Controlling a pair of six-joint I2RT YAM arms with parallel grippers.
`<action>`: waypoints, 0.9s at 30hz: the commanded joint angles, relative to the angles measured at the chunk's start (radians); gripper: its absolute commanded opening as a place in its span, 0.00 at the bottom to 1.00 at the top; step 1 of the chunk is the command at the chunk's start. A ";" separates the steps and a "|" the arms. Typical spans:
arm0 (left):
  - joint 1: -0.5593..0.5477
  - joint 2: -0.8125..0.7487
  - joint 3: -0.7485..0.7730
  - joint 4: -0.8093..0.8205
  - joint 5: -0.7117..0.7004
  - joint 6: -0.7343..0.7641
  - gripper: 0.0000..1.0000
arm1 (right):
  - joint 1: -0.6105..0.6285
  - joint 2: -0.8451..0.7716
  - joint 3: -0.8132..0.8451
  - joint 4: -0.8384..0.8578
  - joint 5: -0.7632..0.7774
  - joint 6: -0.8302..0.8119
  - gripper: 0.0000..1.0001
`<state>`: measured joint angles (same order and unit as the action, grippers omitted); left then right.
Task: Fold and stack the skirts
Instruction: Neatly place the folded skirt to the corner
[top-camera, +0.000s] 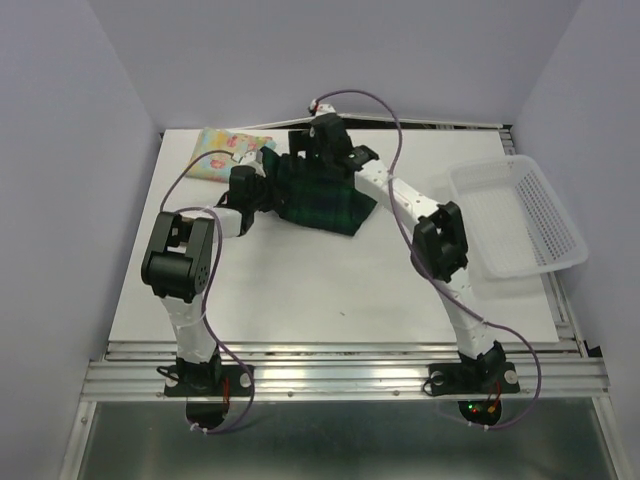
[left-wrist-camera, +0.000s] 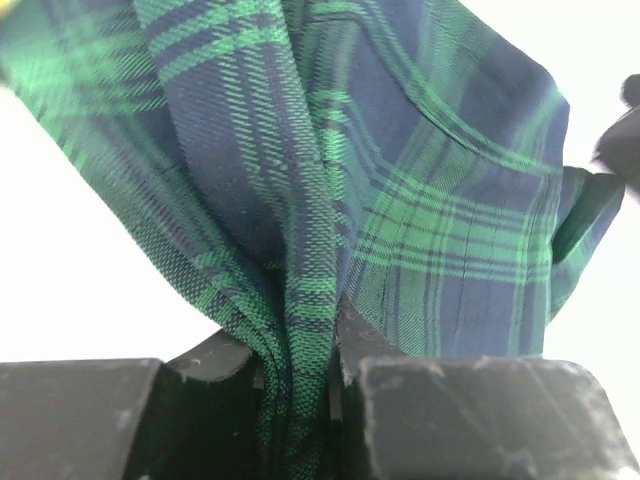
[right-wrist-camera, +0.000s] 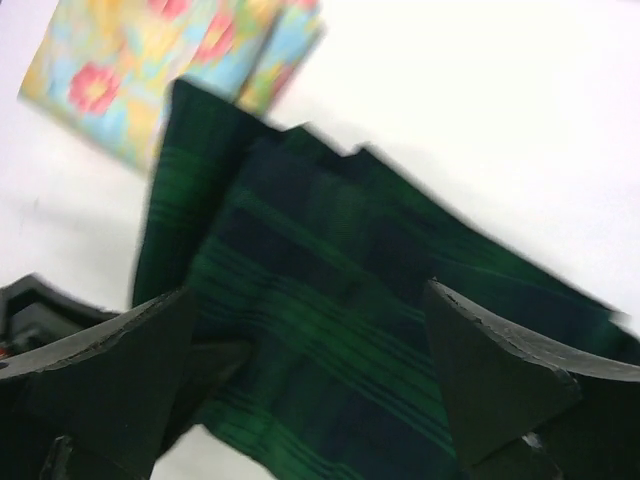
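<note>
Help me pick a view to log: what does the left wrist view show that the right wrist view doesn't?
Left wrist only: the left gripper shut on a bunched fold of the plaid skirt. Right wrist only: the floral skirt beyond the plaid, and the right gripper spread open over it. Both: the plaid skirt against the white table.
</note>
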<state>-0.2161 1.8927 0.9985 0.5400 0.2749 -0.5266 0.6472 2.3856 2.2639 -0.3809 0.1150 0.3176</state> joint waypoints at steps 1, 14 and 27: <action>0.004 -0.012 0.118 -0.159 -0.115 0.285 0.00 | -0.118 -0.152 0.054 0.096 0.110 -0.084 1.00; 0.032 0.074 0.529 -0.325 -0.192 0.614 0.00 | -0.244 -0.301 -0.161 0.097 0.078 -0.121 1.00; 0.141 0.060 0.615 -0.255 -0.183 0.662 0.00 | -0.244 -0.290 -0.176 0.096 0.055 -0.118 1.00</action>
<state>-0.0921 1.9984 1.5330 0.1761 0.1112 0.0719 0.4068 2.1029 2.0785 -0.3225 0.1810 0.2081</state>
